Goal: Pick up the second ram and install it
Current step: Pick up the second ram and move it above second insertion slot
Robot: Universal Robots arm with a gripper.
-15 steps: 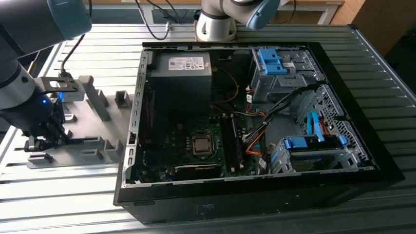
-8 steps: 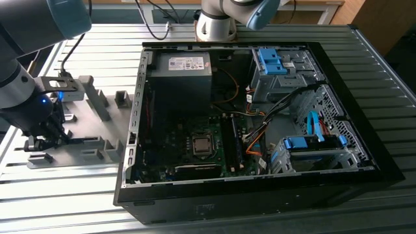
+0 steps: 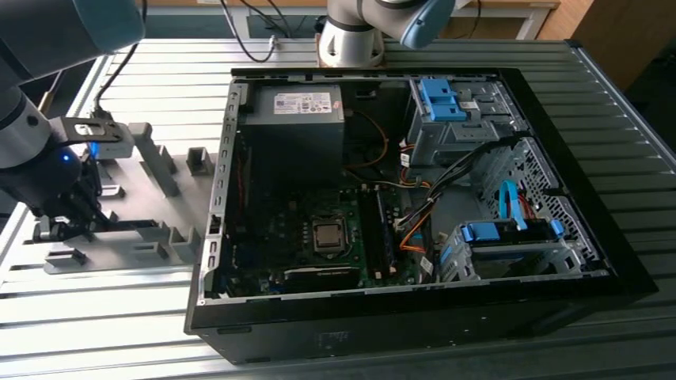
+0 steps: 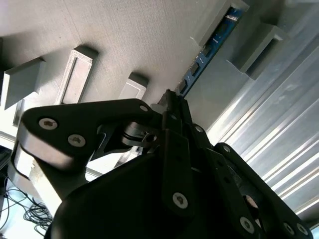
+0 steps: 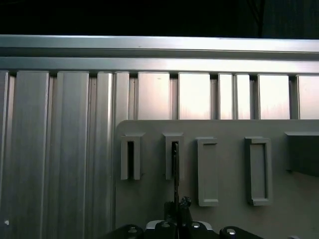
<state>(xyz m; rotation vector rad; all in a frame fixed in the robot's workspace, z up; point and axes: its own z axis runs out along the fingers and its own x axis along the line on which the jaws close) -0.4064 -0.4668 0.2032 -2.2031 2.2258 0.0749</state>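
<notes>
Black gripper (image 4: pixel 173 99) pinches the ram (image 4: pixel 209 47) at one end. The stick stands on edge in a slot block (image 5: pixel 168 164) of the grey tray (image 5: pixel 134 199), by the bench (image 3: pixel 106 317) edge at the exterior view's left. Another slot block (image 5: pixel 130 158) sits just beside. Open computer case (image 3: pixel 423 324) takes mid-bench, with cables (image 3: pixel 423 214) and blue latches (image 3: pixel 442 99) inside. The gripper body hides the ram's near end. Arm (image 3: pixel 27 134) points its wrist down over the tray.

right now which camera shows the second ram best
Second wrist view: the second ram shows its blue face with chips. First wrist view gives it edge-on, a thin line; in the exterior view it is just a dark bar at the gripper tips.
</notes>
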